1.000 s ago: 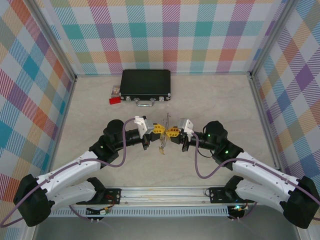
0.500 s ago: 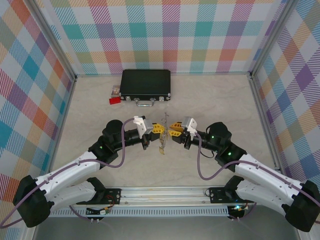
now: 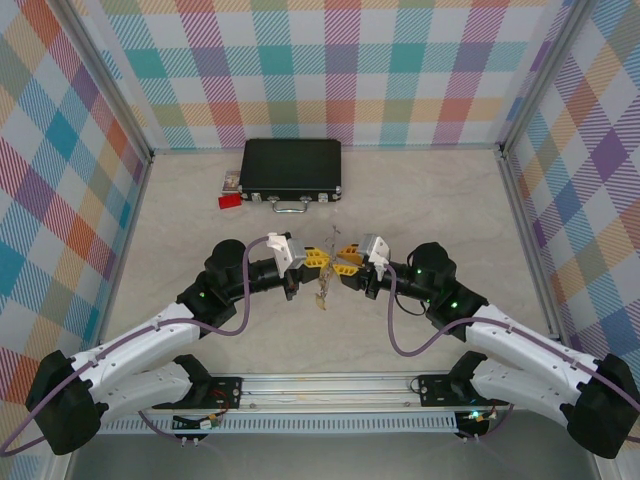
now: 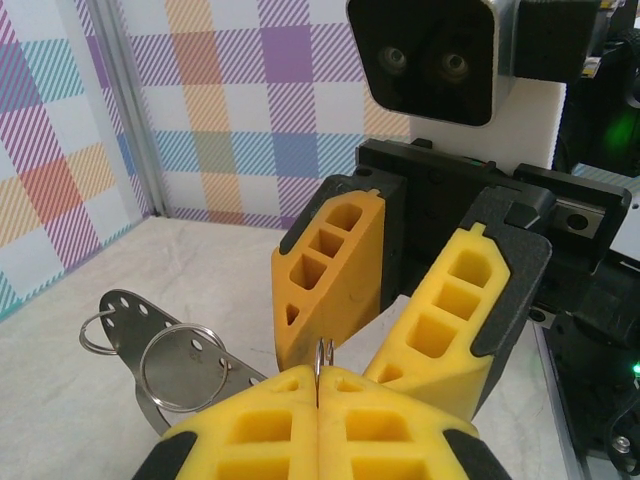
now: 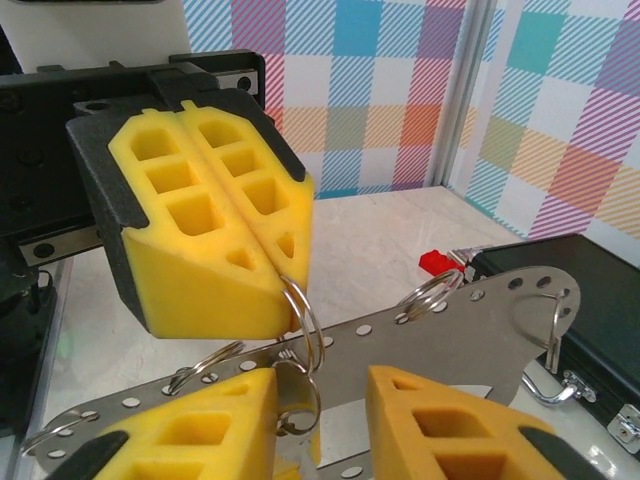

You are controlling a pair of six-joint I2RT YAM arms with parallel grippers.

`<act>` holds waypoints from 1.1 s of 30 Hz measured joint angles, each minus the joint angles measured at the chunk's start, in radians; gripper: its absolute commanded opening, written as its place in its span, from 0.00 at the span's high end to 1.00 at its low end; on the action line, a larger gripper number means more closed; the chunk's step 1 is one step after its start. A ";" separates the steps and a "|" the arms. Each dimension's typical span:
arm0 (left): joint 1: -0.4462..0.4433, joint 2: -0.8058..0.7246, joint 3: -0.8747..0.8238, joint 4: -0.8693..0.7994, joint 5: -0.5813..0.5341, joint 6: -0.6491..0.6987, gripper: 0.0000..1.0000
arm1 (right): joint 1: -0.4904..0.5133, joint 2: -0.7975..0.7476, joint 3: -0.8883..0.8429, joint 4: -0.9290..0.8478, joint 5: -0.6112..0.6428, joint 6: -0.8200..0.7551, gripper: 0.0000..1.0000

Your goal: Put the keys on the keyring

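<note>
top external view: my two arms meet nose to nose at mid-table. the left gripper (image 3: 318, 258) has its yellow pads pressed together, pinching a thin wire loop of the keyring (image 5: 440, 330). the keyring is a flat grey perforated metal piece, held up between the two grippers. the right gripper (image 5: 320, 425) stands with its fingers spread, one on either side of that loop and the metal piece, and i see it gripping nothing. the keys (image 3: 321, 292) dangle as a small yellowish cluster just below the two grippers; i cannot make out how many. a black case (image 3: 291, 168) lies well apart by the far wall, with a red block (image 3: 229, 201) just beside its left corner.
</note>
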 measured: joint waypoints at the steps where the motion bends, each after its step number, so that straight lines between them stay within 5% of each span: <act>1: 0.000 0.000 0.000 0.000 0.000 0.000 1.00 | 0.000 0.000 0.000 0.000 -0.003 0.000 0.75; 18: 0.000 0.013 0.000 0.000 0.024 0.000 1.00 | -0.005 0.001 0.000 0.001 -0.048 0.000 0.86; 21: 0.000 0.014 0.000 0.000 0.023 0.000 1.00 | -0.006 0.001 0.000 0.000 -0.054 -0.002 0.99; 29: 0.001 0.014 0.000 0.000 0.014 0.000 1.00 | -0.011 0.001 0.000 -0.001 -0.063 0.000 1.00; 31: 0.001 0.014 0.000 0.000 0.012 0.004 0.79 | -0.011 0.001 0.000 -0.001 -0.063 0.000 1.00; 33: 0.000 0.013 0.000 -0.001 0.005 0.004 0.75 | -0.011 0.001 0.000 -0.002 -0.060 -0.004 1.00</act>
